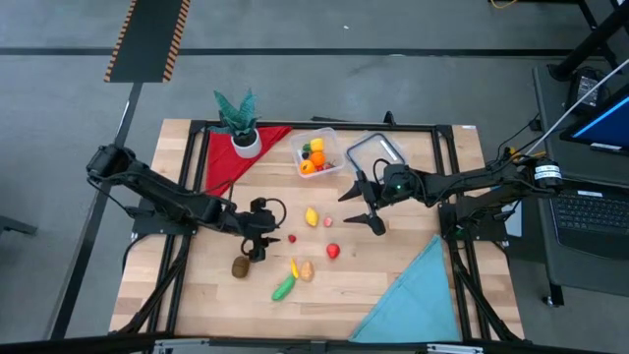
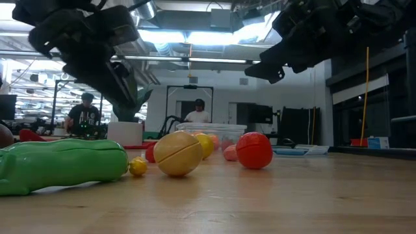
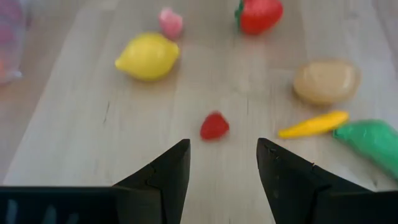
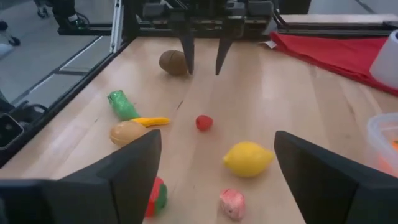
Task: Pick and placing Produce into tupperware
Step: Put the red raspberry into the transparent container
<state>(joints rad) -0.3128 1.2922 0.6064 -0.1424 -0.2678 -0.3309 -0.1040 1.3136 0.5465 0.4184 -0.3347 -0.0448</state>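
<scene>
The tupperware (image 1: 317, 155) stands at the table's far middle with orange, yellow and green produce inside. Loose produce lies mid-table: a lemon (image 1: 312, 216), a pink piece (image 1: 328, 223), a small red berry (image 3: 214, 126), a red strawberry (image 1: 333, 251), a tan potato (image 1: 307, 270), a yellow piece (image 1: 294, 267), a green piece (image 1: 283, 288) and a brown kiwi (image 1: 240, 266). My left gripper (image 3: 224, 162) is open, slanting down, with the berry just beyond its fingertips. My right gripper (image 4: 217, 155) hangs open above the table, right of the lemon.
A clear lid (image 1: 373, 149) lies right of the tupperware. A potted plant (image 1: 239, 123) stands on a red cloth (image 1: 231, 157) at the far left. A blue cloth (image 1: 413, 295) covers the near right corner. People show in the room behind.
</scene>
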